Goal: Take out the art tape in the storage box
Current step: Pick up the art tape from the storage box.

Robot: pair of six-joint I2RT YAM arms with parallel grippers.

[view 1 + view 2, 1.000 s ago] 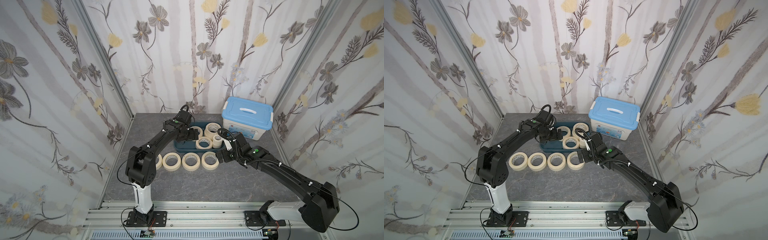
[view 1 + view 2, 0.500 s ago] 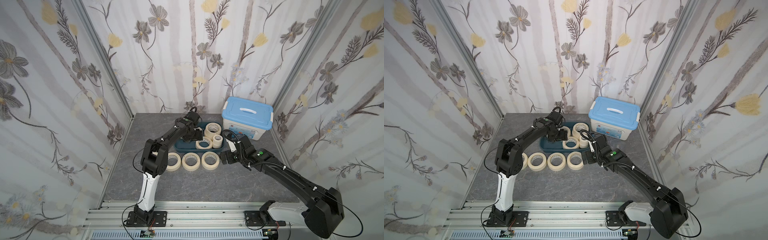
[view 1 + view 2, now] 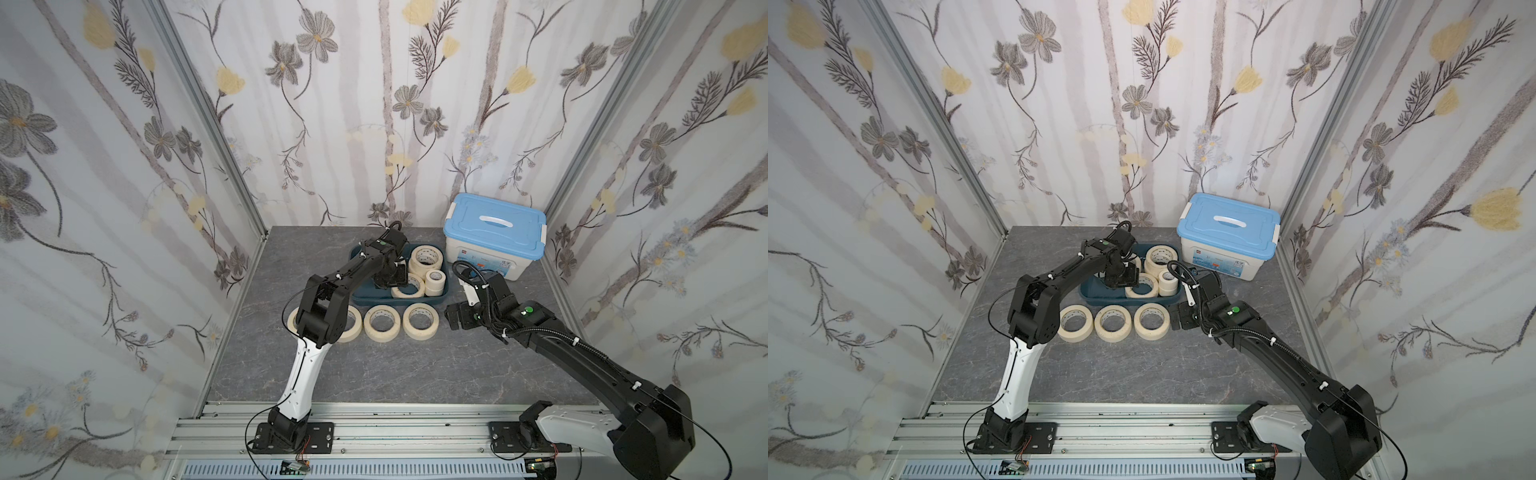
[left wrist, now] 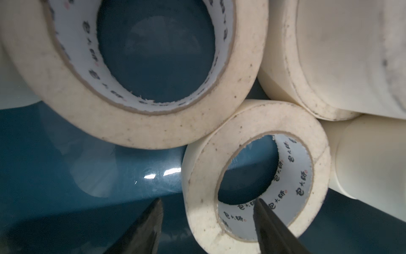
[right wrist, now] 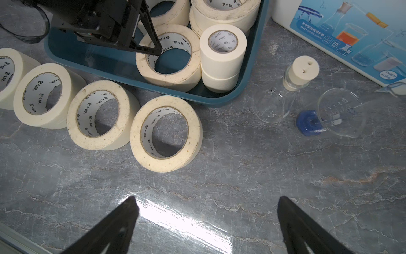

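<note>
The dark teal storage box (image 3: 365,293) (image 3: 1096,291) holds several cream art tape rolls. My left gripper (image 4: 208,199) is down inside it (image 3: 390,278), open and straddling the wall of one flat-lying roll (image 4: 254,176) (image 5: 169,55). One finger stands inside the printed core; the other stands outside with a gap to the roll. A taller stack (image 3: 424,257) and a small roll (image 5: 223,44) sit beside it. Several rolls (image 3: 382,323) (image 3: 1112,323) (image 5: 164,134) lie in a row on the table before the box. My right gripper (image 5: 206,211) (image 3: 455,318) hangs open and empty over bare table.
A white tub with a light-blue lid (image 3: 494,241) (image 3: 1229,237) stands at the back right. Between it and the box lie a glass flask with a cream stopper (image 5: 301,72), a glass beaker (image 5: 342,112) and a small blue piece (image 5: 307,123).
My left arm has reached further into the box and its jaws have narrowed around the roll's wall. My right gripper has drawn a little away from the row of rolls.
</note>
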